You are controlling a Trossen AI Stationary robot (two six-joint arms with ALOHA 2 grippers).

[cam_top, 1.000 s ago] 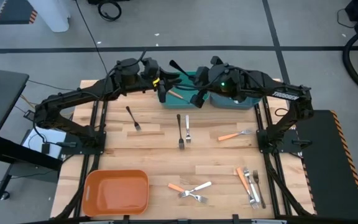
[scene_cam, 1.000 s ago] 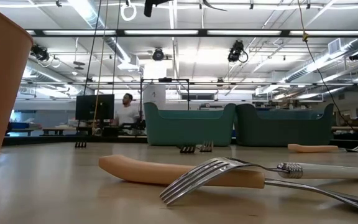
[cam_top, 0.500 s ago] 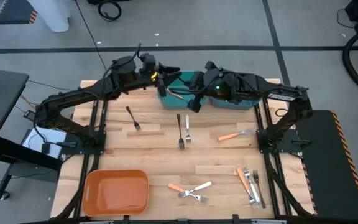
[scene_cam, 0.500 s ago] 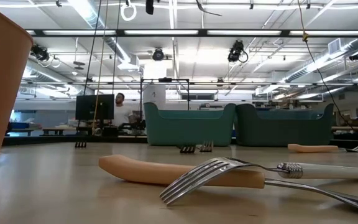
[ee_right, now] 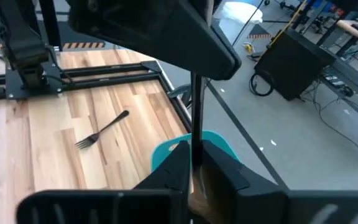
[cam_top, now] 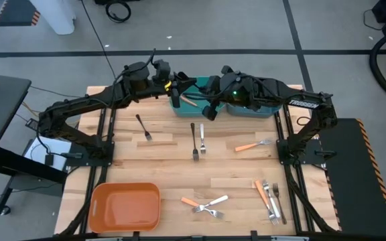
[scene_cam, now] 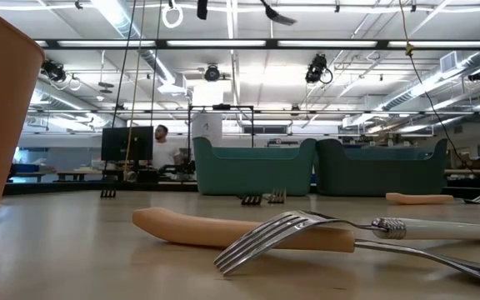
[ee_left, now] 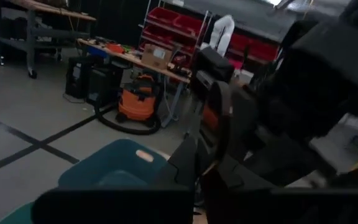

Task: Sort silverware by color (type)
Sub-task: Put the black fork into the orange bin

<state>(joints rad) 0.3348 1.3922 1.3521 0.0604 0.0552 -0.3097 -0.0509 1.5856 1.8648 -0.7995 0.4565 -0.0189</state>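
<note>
Both pincers hover over the teal bin [cam_top: 191,94]; I cannot tell either's state. Drop forks squarely inside.

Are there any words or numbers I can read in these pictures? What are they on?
"TROSSEN" can be read on my right arm.
The cardboard box on the far bench may carry print, but it is too blurred to read.
The forks, the teal bin and the orange bin show no writing.
</note>
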